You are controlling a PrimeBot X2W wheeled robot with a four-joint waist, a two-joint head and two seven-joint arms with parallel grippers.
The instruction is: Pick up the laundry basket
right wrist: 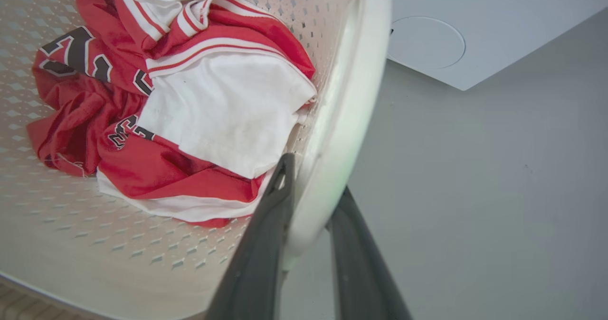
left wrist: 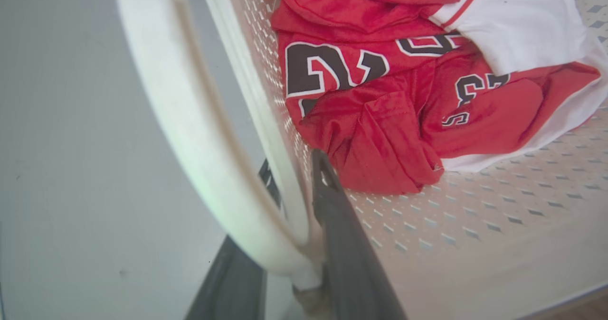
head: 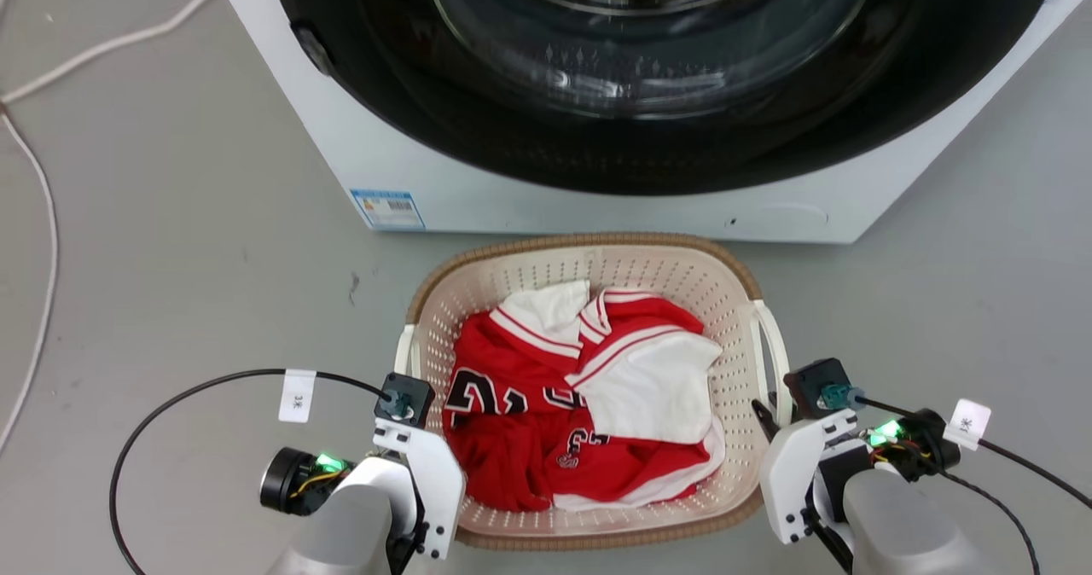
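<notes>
Pinches the laundry basket [head: 597, 255] by its side handles [head: 772, 345]: left end effector [left wrist: 292, 168] on the left one, right end effector [right wrist: 313, 177] on the right, a finger [right wrist: 266, 244] either side. Set on the floor [head: 171, 217] just before the washing machine [head: 597, 204], red-and-white jersey [head: 520, 404] inside.

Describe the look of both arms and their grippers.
Both arms: pale grey forearms, white angular wrist brackets, small black boxes with teal plugs. Black cables carry white paper tags; green lights glow. The left gripper and right gripper have long, dark grey, tapering fingers.
</notes>
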